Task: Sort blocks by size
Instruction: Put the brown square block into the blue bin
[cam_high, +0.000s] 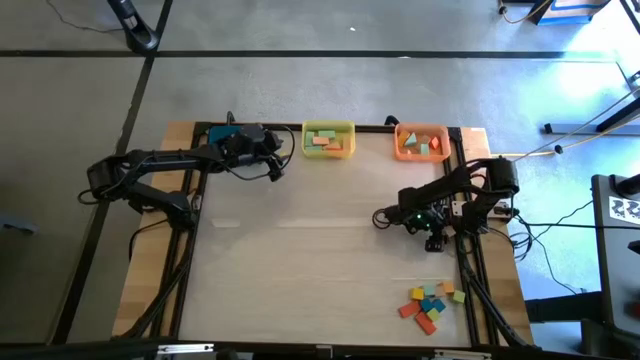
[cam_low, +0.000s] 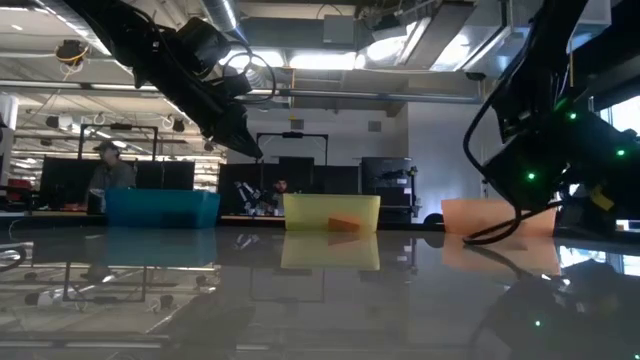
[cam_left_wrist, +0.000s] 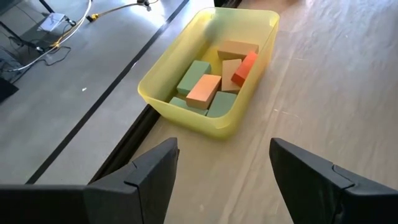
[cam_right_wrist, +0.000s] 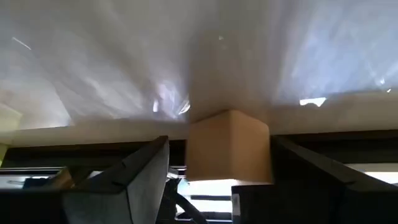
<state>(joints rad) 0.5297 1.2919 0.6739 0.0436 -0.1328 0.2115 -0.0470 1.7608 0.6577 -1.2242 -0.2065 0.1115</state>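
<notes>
The right gripper (cam_right_wrist: 214, 180) has, not yet gripped, a tan wooden cube-shaped block (cam_right_wrist: 227, 146) between its widely spread fingers near the table's right edge; the block has no evident long axis. The left gripper (cam_left_wrist: 221, 180) hangs open and empty just beside the yellow plastic bin (cam_left_wrist: 186, 118), where orange, green, tan and red flat bricks (cam_left_wrist: 214, 81) lie mostly lengthwise. A loose cluster of small coloured blocks (cam_high: 430, 303) lies at the near right corner, individual shapes indistinct
</notes>
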